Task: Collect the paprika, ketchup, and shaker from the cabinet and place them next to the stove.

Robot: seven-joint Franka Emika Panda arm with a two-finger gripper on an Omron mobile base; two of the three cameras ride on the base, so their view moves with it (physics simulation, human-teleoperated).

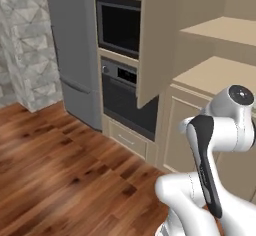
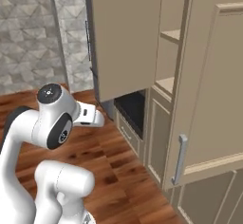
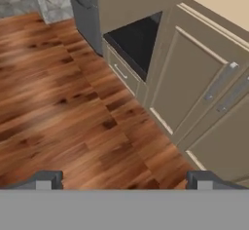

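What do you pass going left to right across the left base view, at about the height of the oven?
Patterned grey wall → grey fridge → built-in oven → open cabinet door → cabinet shelves.

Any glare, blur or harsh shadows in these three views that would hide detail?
Left base view: even light, soft sheen on the brown wooden floor, dark glass built-in oven legible. Right base view: beige cabinet shelves shaded but readable. Hand view: pale glare streak on the floor, mild softness throughout, metal bar handles slightly blurred.
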